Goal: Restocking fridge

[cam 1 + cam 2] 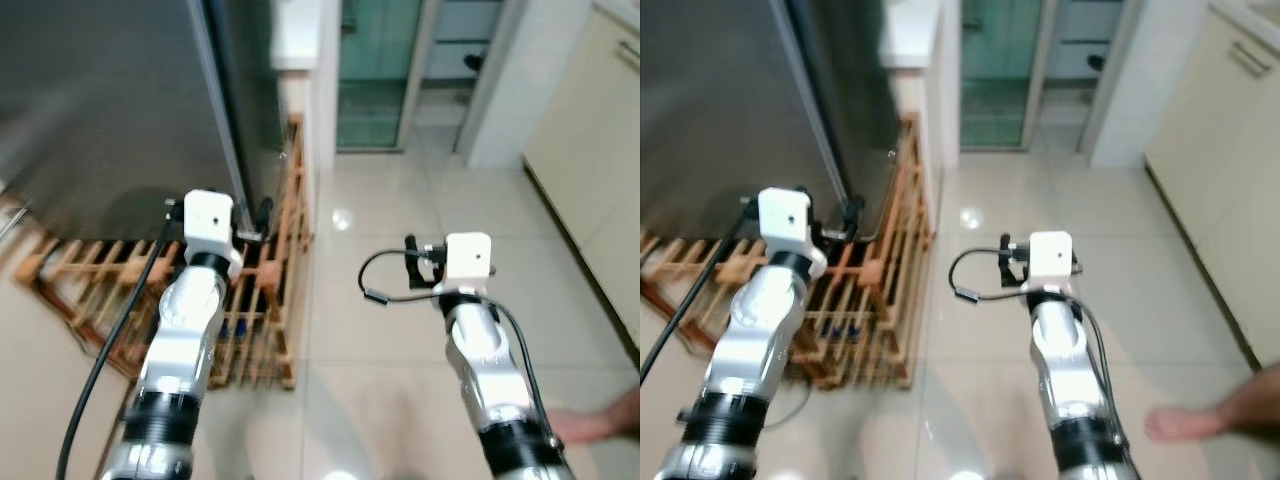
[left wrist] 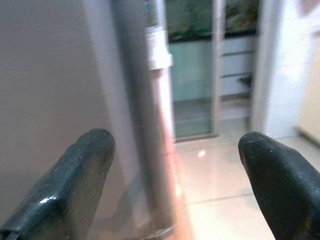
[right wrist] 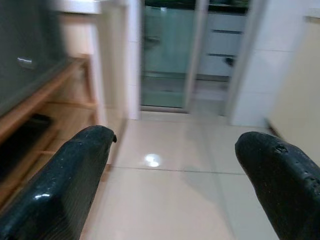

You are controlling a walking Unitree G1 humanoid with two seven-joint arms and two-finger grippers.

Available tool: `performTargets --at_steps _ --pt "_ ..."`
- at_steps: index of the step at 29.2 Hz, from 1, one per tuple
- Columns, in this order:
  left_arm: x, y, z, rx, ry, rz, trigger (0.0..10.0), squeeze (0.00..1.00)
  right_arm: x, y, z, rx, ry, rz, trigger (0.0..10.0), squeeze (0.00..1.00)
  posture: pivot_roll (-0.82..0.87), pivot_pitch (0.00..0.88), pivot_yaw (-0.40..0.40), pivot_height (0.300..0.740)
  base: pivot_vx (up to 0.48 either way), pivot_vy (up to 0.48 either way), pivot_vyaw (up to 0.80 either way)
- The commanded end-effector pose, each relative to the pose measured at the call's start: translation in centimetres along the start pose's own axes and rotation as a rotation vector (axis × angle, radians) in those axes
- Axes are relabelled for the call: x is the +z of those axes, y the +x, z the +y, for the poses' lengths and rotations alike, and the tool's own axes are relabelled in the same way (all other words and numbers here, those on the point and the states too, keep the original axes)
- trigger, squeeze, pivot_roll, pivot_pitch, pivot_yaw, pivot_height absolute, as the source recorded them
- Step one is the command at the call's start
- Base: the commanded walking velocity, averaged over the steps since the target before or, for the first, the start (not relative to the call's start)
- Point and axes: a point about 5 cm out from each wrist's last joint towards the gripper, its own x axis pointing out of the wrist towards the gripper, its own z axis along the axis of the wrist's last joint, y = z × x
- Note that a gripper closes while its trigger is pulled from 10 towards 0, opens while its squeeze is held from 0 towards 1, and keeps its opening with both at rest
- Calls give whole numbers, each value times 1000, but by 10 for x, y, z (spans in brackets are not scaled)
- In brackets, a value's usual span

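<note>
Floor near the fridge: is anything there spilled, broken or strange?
No spill or damage shows on the tiled floor. One odd thing: a person's hand reaches in low beside the right arm. The wooden rack stands upright under the fridge.

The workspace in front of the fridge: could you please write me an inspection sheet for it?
Surface: glossy pale tiled floor, with light reflections.
Job's things: dark grey fridge, door shut; vertical door edge ahead of the left tool. No items to stock seen.
Clutter: wooden slatted rack on the floor under the fridge.
Grippers: left tool open, empty, raised near the fridge's edge; right tool open, empty, over the floor.
Cables: black cable along the left arm; looped black cable at the right wrist.
Surroundings: glass door ahead; cream cabinet on the right; a person's hand low on the right.
</note>
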Motion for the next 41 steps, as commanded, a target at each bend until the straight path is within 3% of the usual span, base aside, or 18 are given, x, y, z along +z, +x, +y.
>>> performTargets --at_steps 1,16,31,41 --pt "-2 -1 -4 -23 4 11 10000 0 0 0 -3 -11 10 -2 10000 0 -75 0 40 740 0 0 0" --pt "-2 0 -1 -13 17 6 10000 0 1 1 2 26 -13 -13 10000 0 -73 0 42 740 0 -21 34" --pt "-3 -1 0 21 24 6 10000 0 -2 -1 0 12 -11 6 10000 0 -80 0 36 740 287 -380 484" --pt "-1 3 4 37 8 9 10000 0 -1 -1 2 18 -12 -3 10000 0 -83 0 38 740 391 -208 0"
